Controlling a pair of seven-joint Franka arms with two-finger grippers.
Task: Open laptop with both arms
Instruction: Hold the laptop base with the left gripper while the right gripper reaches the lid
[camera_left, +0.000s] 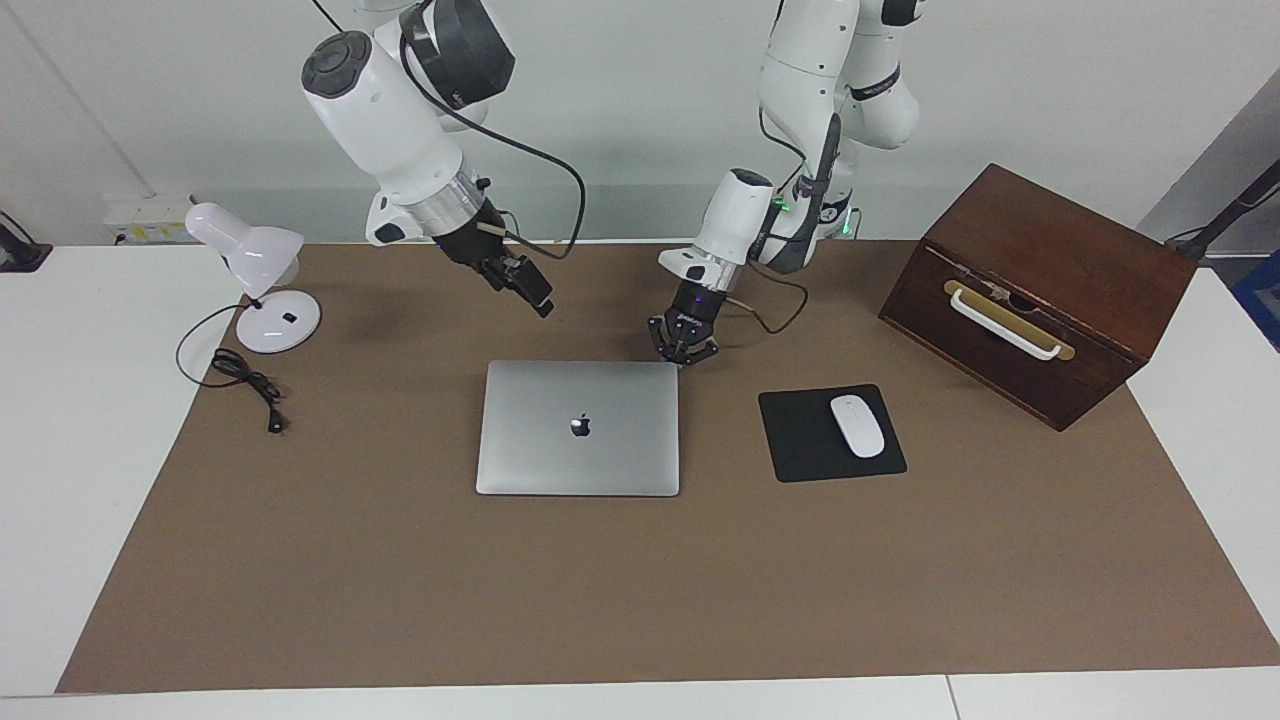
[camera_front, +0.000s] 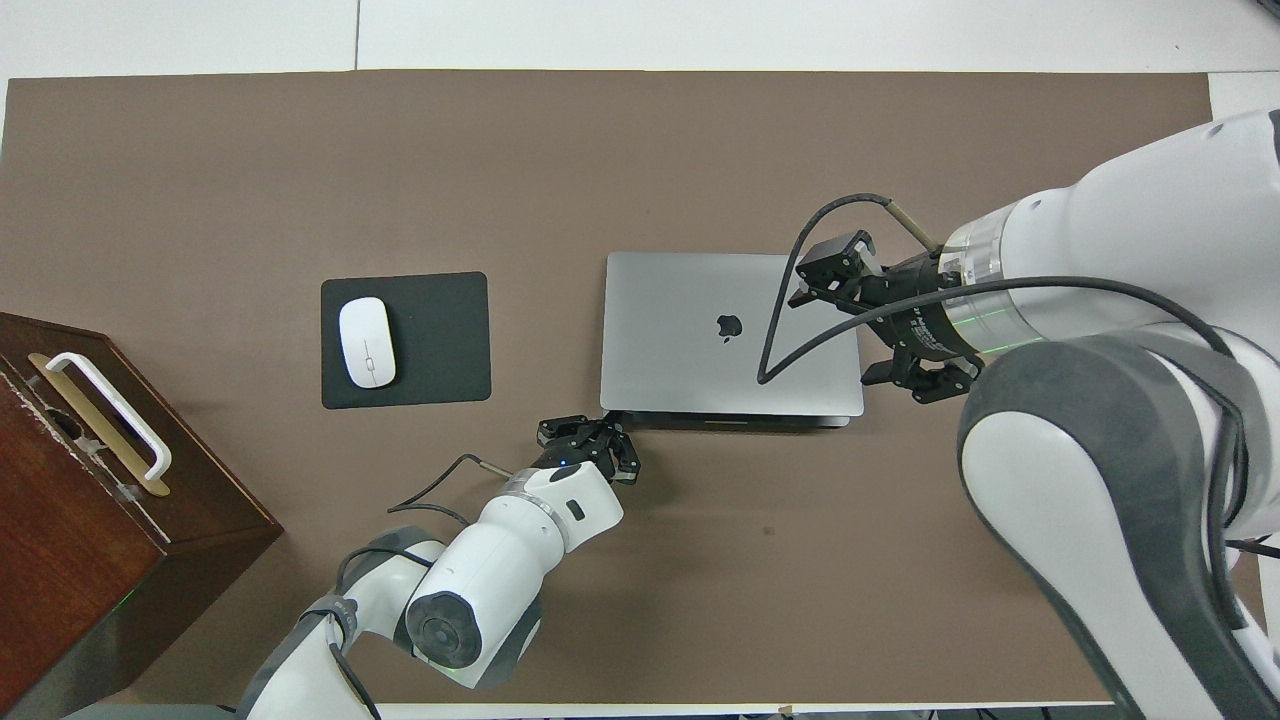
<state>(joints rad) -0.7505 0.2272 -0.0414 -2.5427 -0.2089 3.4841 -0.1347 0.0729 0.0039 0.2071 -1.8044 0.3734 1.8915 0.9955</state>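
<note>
The silver-grey laptop (camera_left: 578, 428) lies closed on the brown mat, apple logo up; it also shows in the overhead view (camera_front: 730, 330). My left gripper (camera_left: 683, 352) is low at the laptop's corner nearer the robots, toward the left arm's end, with its fingers spread; it also shows in the overhead view (camera_front: 592, 436). I cannot tell whether it touches the edge. My right gripper (camera_left: 525, 285) is open and raised in the air. In the overhead view the right gripper (camera_front: 835, 325) is over the laptop's edge toward the right arm's end.
A black mouse pad (camera_left: 800, 440) with a white mouse (camera_left: 857, 426) lies beside the laptop toward the left arm's end. A brown wooden box (camera_left: 1040, 280) with a white handle stands past it. A white desk lamp (camera_left: 262, 290) and its cable (camera_left: 245, 385) are at the right arm's end.
</note>
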